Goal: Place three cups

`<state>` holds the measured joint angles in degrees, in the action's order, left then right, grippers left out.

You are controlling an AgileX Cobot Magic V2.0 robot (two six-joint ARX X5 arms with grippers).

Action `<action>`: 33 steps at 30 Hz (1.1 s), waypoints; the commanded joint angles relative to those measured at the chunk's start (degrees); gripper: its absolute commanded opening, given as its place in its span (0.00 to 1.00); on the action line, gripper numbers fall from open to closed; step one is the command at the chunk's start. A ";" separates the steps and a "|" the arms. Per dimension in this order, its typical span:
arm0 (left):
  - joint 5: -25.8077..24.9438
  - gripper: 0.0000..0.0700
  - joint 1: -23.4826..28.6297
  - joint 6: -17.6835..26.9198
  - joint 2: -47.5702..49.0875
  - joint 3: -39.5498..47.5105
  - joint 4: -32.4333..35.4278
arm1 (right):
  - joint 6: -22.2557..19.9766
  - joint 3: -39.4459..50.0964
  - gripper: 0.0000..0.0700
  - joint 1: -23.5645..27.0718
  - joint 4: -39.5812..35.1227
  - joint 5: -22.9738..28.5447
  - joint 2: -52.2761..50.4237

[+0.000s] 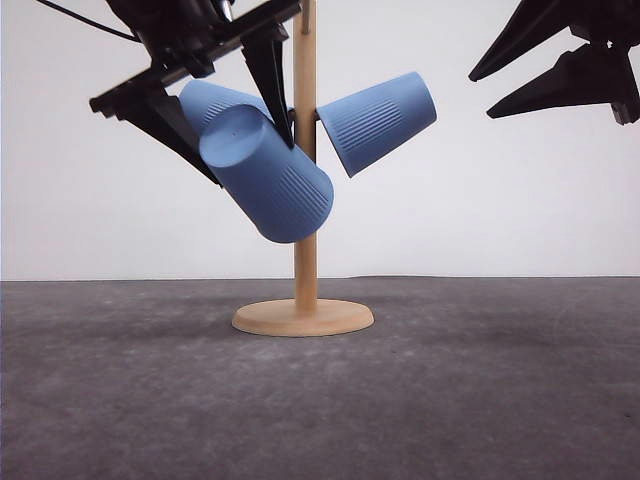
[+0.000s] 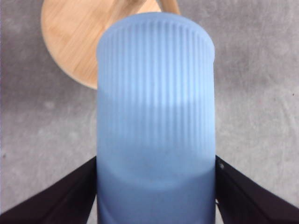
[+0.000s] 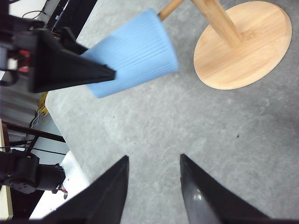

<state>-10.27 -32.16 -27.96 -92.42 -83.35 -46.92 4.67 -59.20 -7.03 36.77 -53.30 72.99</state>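
The left gripper [image 1: 215,95] clamps a cup [image 1: 268,178] tilted beside the stand [image 1: 305,200]; another cup [image 1: 377,120] hangs on a peg, a third [image 1: 205,100] seemingly behind. The right gripper [image 1: 505,88] hangs spread, empty.

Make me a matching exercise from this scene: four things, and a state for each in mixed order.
Things:
1. left gripper
2. right gripper
3. cup on the right peg
4. wooden stand

States:
A. open, holding nothing
B. hanging on the stand, held by no gripper
C. upright on the grey table
D. shut on a blue cup

Pairs: 1-D, 2-A, 3-B, 4-C
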 commanded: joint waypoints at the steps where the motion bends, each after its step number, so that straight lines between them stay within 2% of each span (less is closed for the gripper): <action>1: 0.55 0.62 -0.33 -0.23 -1.55 -1.49 1.31 | -0.84 -0.87 0.31 0.00 -0.07 -0.02 0.28; 18: 2.55 0.63 0.29 -1.06 -3.74 -1.49 6.27 | -0.90 -0.87 0.31 -0.02 0.57 -0.02 0.28; 21: 2.55 0.66 0.28 -1.06 -3.74 -1.49 6.32 | -0.90 -0.87 0.31 -0.02 0.59 -0.04 0.28; 24: 2.55 0.74 0.28 -1.06 -3.74 -1.49 6.32 | -0.90 -0.87 0.31 -0.02 0.61 -0.04 0.28; 31: 2.35 0.75 0.28 -1.06 -3.74 -1.49 6.32 | -1.07 -0.87 0.31 -0.02 0.91 -0.07 0.28; 33: 2.17 0.79 0.28 -1.06 -3.74 -1.49 6.32 | -1.07 -0.87 0.31 -0.02 0.96 -0.07 0.28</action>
<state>-7.85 -31.64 -28.75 -94.89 -83.40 -40.87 4.47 -59.20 -7.03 37.93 -53.29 72.99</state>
